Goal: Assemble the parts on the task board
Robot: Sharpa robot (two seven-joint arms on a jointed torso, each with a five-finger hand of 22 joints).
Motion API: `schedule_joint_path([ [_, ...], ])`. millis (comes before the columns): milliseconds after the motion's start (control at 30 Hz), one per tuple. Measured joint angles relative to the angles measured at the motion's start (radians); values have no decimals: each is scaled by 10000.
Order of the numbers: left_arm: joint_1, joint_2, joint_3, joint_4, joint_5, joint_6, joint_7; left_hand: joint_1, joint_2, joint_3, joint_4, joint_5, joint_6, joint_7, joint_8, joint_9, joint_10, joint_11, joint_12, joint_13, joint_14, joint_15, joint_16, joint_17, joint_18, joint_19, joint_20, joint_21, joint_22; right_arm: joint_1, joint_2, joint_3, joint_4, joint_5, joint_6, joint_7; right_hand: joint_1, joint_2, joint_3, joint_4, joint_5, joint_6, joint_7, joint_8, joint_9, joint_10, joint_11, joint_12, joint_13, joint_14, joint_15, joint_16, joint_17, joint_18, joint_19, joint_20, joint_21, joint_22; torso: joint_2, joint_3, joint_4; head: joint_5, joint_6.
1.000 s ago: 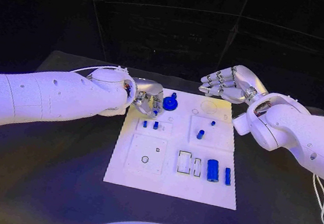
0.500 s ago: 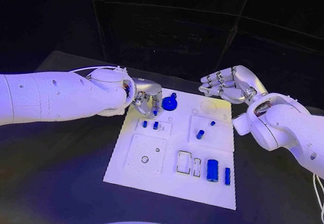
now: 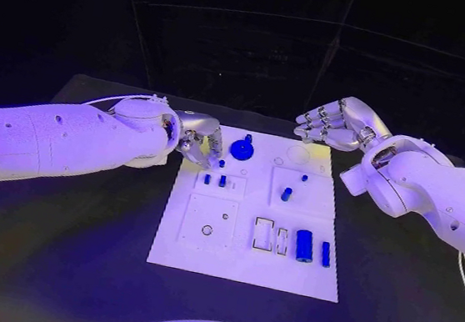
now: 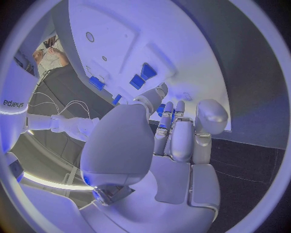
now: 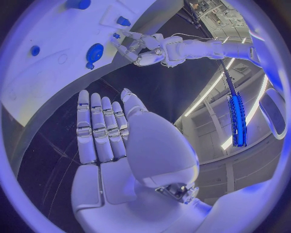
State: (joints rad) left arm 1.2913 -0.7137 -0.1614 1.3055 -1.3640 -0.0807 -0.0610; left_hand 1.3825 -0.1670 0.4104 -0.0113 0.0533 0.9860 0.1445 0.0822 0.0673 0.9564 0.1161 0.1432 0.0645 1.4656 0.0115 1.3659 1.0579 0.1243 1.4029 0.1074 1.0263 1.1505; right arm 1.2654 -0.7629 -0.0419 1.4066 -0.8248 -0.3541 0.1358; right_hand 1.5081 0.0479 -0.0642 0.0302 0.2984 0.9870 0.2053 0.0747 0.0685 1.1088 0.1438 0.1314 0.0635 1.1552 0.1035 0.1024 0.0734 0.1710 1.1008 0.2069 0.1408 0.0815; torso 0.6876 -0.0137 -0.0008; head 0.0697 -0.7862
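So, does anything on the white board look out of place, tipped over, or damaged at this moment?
Nothing stands out. The task board lies flat and square on the table, the blue parts sit in or beside their slots, and no piece is off it. Both hands hold nothing.

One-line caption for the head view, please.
Left hand hovers at the task board's far left corner beside a round blue part; right hand waits beyond.

Dim room, black backdrop. Violet-blue light from above; task board (image 3: 256,208) glares white, casting little shadow. Wrist views strongly fisheye-bent at the rims; near palms soft.
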Motion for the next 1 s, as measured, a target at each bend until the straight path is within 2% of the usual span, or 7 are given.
schedule_joint_path([
  [233,4,-586,7,148,643,-488,108,83,83,-92,17,0,16,87,-44,-4,220,-48,159,50,33,33,0,-29,-1,-35,35,-207,-138,1,-291,0,-305,-1223,356,-419,277,-277,392,-392,-22,658,-332,133,12,869,-392,146,19,1736,-651,667,390,-1,1386,-708,1024,508,-9,-3,3,-79,63],
  [400,18,-1073,6,426,2828,-1296,875,12,281,9,118,0,373,300,158,45,734,-44,569,95,-139,83,-355,-685,-1,-456,88,-1295,-894,1,-515,-6,-262,-2953,806,-1003,118,-437,493,-494,-100,994,-554,179,12,1317,-709,188,22,3018,-1059,1364,945,1,2271,-1153,2085,1128,-5,-1,-2,-303,158],
  [467,18,-1201,5,535,4016,-1563,1357,59,350,74,166,0,381,306,198,45,766,-37,671,95,-475,71,-754,-1429,239,-854,97,-2118,-1473,-4,-566,-10,-202,-3653,952,-1247,52,-503,510,-496,-156,1026,-586,171,7,1380,-772,125,21,3101,-1144,1709,1234,1,2447,-1270,2452,1357,-3,-1,-3,-421,191],
  [533,18,-1304,-3,656,5465,-1785,1957,118,409,182,135,0,381,307,226,45,890,-61,785,95,-841,70,-1211,-2278,318,-1259,104,-2957,-2046,-28,-597,-12,-127,-4412,1082,-1519,-62,-617,583,-422,-191,1062,-623,93,-7,1420,-813,3,21,3102,-1145,2156,1607,1,2525,-1320,2816,1602,2,1,-3,-505,212],
  [633,19,-1412,-8,828,7488,-1970,2846,185,476,272,126,0,491,299,316,44,1073,-129,972,106,-1110,49,-1489,-2806,457,-1566,94,-3531,-2439,-106,-612,-24,-22,-5381,1226,-1861,-194,-748,687,-319,-253,1062,-623,-27,-19,1362,-760,-198,19,3102,-1145,2702,2078,0,2525,-1319,3229,1895,10,1,-3,-607,254],
  [800,19,-1524,-11,1095,10047,-2094,4159,137,525,299,99,0,505,286,347,44,1235,-214,1164,152,-1221,28,-1584,-3023,461,-1678,34,-3791,-2620,-281,-591,-49,75,-6548,1381,-2267,-326,-880,813,-193,-374,733,-518,-101,-38,839,-633,-534,4,3102,-1145,3737,2838,1,2524,-1319,3915,2375,15,0,-11,-703,298],
  [1000,18,-1574,-11,1267,11780,-2110,5093,137,524,299,99,0,505,286,382,44,1266,-181,1232,160,-1256,-6,-1584,-3079,461,-1712,68,-3867,-2672,-403,-470,-56,84,-7283,1500,-2509,-462,-1016,1215,-41,-424,665,-515,-101,-25,717,-581,-541,5,3101,-1145,5167,3946,1,2176,-1262,5160,3312,16,-1,-17,-771,300],
])
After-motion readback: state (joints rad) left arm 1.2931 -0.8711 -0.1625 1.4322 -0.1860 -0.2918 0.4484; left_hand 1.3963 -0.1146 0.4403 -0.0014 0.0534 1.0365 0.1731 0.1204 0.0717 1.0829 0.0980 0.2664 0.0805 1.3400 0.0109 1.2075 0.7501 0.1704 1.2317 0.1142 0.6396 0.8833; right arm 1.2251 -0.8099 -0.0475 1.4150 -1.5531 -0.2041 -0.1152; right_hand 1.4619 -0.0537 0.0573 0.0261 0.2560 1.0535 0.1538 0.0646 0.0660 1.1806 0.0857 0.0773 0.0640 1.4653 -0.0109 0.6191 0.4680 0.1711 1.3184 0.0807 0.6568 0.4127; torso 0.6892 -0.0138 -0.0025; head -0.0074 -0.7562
